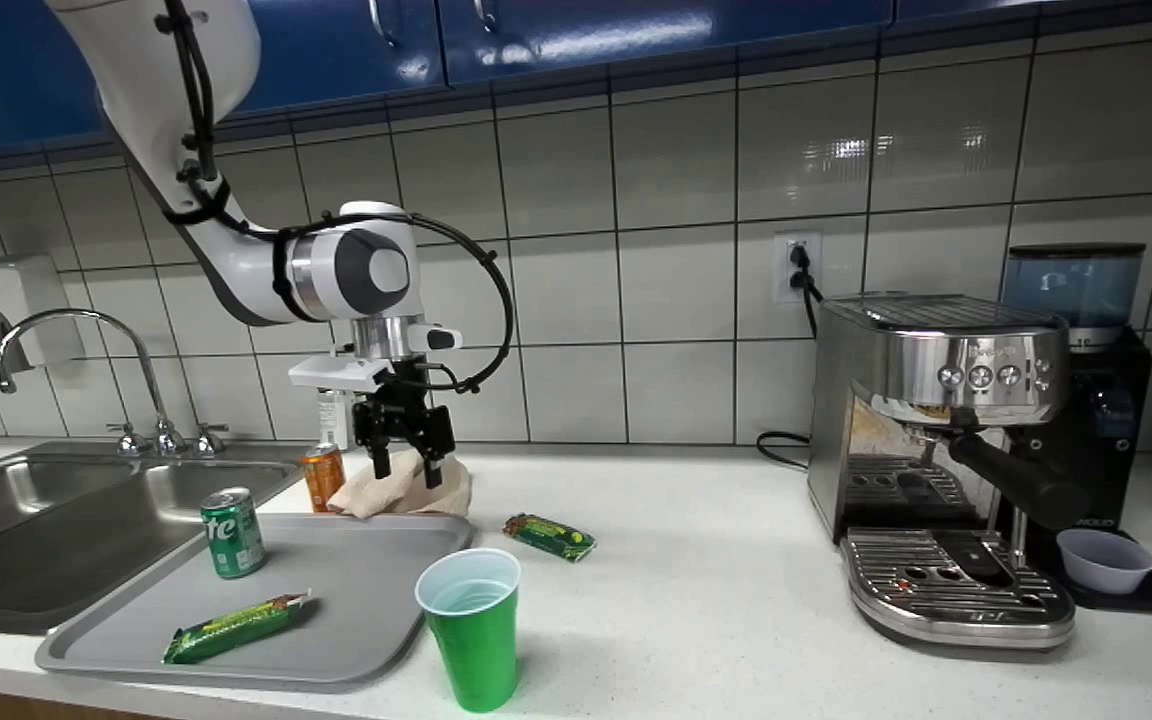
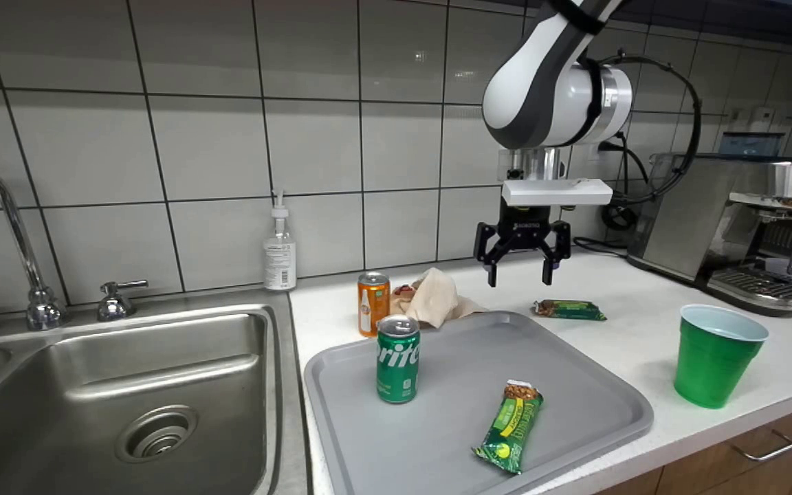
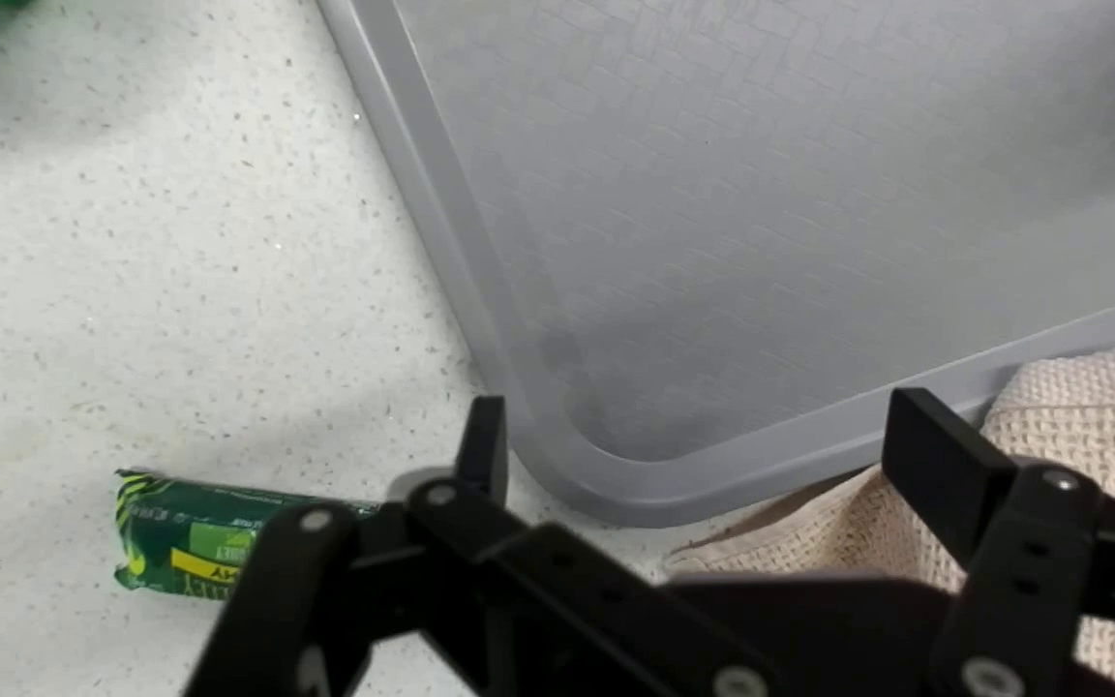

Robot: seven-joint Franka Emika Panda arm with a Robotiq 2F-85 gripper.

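My gripper (image 1: 407,478) (image 2: 520,280) (image 3: 699,407) hangs open above the counter, nothing between its fingers. It is nearest to a crumpled beige cloth (image 1: 366,497) (image 2: 434,299) (image 3: 1090,426) and a back corner of the grey tray (image 1: 366,560) (image 2: 465,371) (image 3: 761,194). A green-wrapped bar (image 1: 549,536) (image 2: 569,309) (image 3: 190,532) lies on the counter beside the tray, partly hidden by a finger in the wrist view. On the tray stand a green Sprite can (image 1: 234,545) (image 2: 398,364) and, lying flat, another green bar (image 1: 236,628) (image 2: 511,426).
An orange can (image 1: 322,478) (image 2: 373,302) stands by the cloth, a soap bottle (image 2: 280,254) behind it. The green cup (image 1: 476,640) (image 2: 716,364) is near the counter's front. A sink (image 2: 162,385) and an espresso machine (image 1: 946,460) flank the area; blue cabinets (image 1: 666,40) hang above.
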